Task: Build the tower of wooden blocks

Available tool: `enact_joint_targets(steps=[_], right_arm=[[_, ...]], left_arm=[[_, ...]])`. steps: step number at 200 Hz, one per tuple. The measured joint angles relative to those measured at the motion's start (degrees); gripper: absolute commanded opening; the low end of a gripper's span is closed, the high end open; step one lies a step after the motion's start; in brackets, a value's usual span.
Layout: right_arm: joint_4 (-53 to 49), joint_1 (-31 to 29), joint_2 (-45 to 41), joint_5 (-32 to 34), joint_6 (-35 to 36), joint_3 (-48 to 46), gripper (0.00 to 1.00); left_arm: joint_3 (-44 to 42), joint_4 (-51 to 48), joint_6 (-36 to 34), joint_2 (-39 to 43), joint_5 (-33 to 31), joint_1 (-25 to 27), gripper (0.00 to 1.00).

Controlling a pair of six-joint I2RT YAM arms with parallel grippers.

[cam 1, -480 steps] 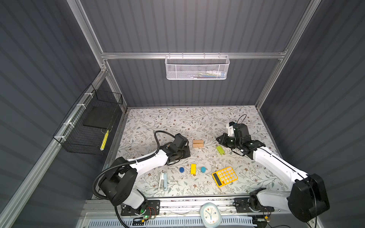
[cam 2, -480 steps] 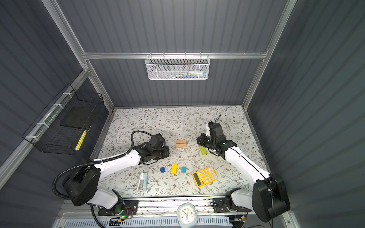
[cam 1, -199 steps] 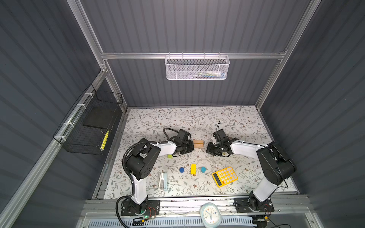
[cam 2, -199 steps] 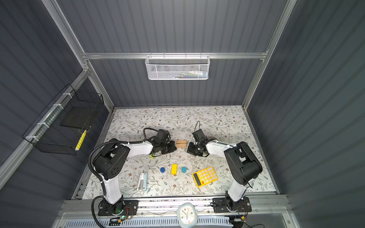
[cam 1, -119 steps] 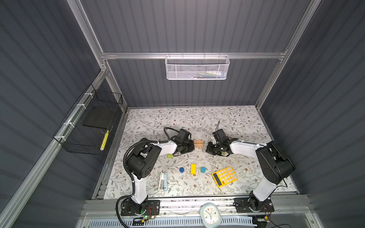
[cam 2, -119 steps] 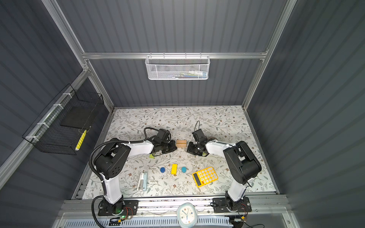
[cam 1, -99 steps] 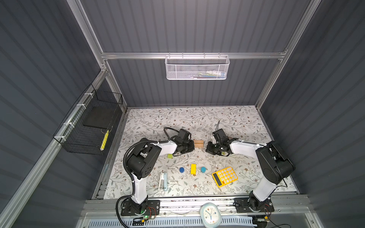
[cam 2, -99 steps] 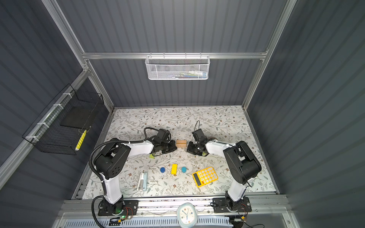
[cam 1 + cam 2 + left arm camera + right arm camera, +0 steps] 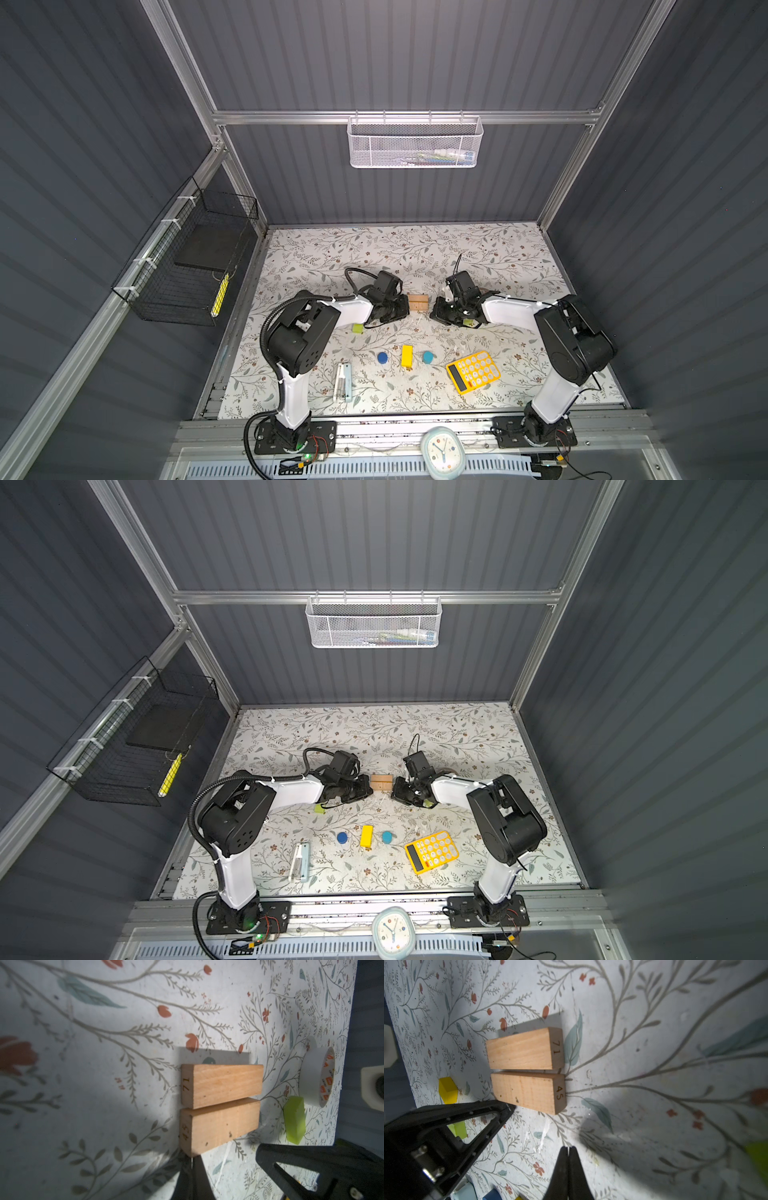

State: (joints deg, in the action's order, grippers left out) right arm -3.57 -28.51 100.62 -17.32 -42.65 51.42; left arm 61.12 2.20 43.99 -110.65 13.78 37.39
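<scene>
On the floral counter (image 9: 654, 1022) the tan bar stamped 71 (image 9: 523, 1051) and the bar stamped 45 (image 9: 527, 1093) lie flat, long sides a narrow gap apart, between two closed, empty pincers: the left pincer (image 9: 192, 1164) touches one end of 45, and the right pincer (image 9: 568, 1150) points at its other end, slightly apart. Beyond the right pincer stands a white tape roll (image 9: 315, 1076) (orange print, unreadable). High behind both pincers a white mesh basket (image 9: 415, 143) holds pen-like items; far out on the left pincer's side a black wire basket (image 9: 187, 266) holds a dark slab and a yellow strip.
</scene>
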Motion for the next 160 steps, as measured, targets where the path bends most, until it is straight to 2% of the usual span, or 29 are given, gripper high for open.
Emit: enact_joint_targets(steps=[160], right_arm=[[4.9, -0.3, 3.7, -1.7, -2.1, 0.6, 0.00]], left_arm=[[-0.2, 0.5, 0.2, -0.1, 0.0, 0.0, 0.00]])
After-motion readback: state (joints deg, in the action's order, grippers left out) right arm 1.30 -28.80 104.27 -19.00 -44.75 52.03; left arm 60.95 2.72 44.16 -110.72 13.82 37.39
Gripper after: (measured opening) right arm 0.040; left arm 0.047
